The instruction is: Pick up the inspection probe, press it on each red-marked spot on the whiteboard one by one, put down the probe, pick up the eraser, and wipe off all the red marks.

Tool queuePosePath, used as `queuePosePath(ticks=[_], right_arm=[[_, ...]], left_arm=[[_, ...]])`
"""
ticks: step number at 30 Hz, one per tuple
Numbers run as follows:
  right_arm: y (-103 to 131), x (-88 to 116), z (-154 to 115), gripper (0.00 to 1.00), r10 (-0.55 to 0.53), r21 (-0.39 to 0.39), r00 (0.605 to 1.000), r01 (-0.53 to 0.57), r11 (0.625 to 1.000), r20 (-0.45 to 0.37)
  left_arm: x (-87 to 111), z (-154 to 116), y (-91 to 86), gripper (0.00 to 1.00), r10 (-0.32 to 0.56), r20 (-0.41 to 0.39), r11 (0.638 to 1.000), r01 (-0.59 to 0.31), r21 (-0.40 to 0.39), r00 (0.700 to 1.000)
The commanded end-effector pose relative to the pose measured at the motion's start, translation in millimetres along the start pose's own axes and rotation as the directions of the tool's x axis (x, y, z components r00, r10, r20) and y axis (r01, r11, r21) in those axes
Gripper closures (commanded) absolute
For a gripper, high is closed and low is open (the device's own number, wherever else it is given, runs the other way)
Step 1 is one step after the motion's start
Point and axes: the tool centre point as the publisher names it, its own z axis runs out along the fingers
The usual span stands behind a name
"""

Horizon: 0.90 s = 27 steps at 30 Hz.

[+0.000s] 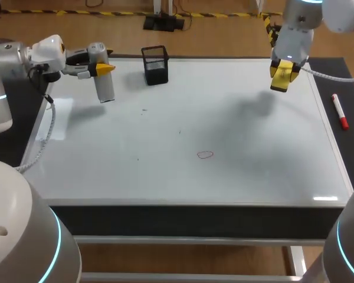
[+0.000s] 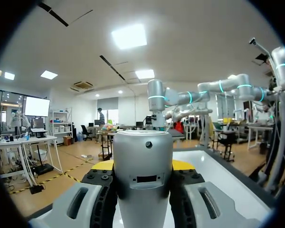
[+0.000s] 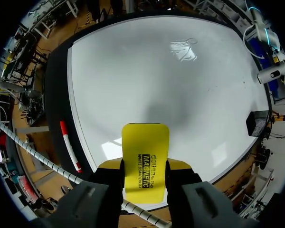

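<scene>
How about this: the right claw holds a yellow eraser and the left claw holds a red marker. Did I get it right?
Almost. The left claw holds the silver probe, not a red marker; the left wrist view shows it in its grip. The red marker lies beside the whiteboard. The right claw does hold the yellow eraser.

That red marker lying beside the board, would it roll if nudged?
Probably. The red marker looks round and slim, so a sideways nudge would likely roll it. It seems rigid and light, easy to shove. The edge of the whiteboard beside it might stop it.
</scene>
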Motion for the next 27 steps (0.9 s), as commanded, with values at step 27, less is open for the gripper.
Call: queuePosePath(ticks=[27], right_arm=[[0, 1, -1, 1.0, -0.003, 0.001, 1.0, 0.003, 1.0, -0.002]], left_arm=[[172.4, 175, 14.2, 1.0, 0.025, -0.492, 0.991, 0.043, 0.127, 0.87]])
